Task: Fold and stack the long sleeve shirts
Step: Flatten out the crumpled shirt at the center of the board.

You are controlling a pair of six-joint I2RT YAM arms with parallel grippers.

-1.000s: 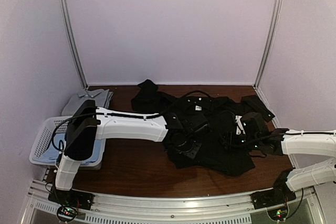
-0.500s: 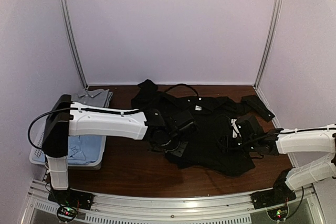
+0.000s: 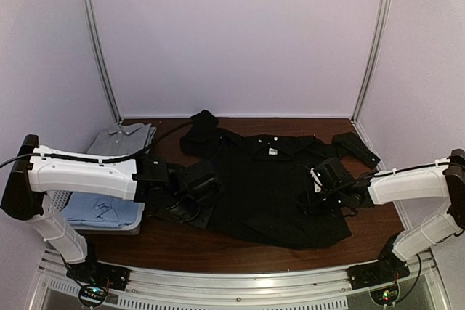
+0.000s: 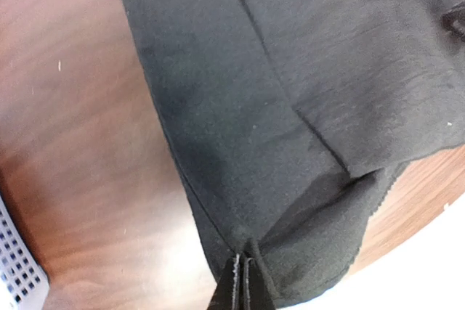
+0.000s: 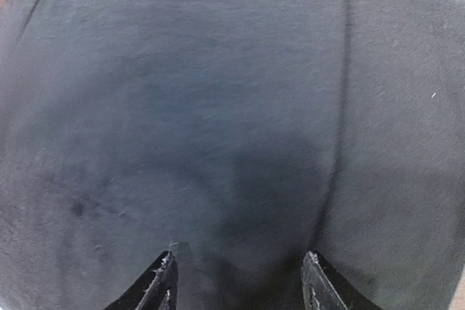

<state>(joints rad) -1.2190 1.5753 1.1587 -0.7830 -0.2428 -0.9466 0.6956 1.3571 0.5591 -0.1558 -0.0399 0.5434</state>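
Now | left tool (image 4: 243,281) clamped on the 9 o'clock edge of black shirt (image 3: 276,186), spread across the surface (image 3: 182,241) | pull taut and low so no creases fold in | right tool (image 5: 240,281) jaws apart over cloth at 3 o'clock | white basket (image 3: 107,227), light blue shirt (image 3: 98,208) at 8; grey shirt (image 3: 125,137) at 10; bunched sleeve (image 3: 200,132) at 11 could drag

Dark wood counter (image 3: 182,241), black shirt (image 3: 276,186) spread flat across the middle, white basket (image 3: 109,227) sitting far left, grey shirt (image 3: 127,136) just behind.
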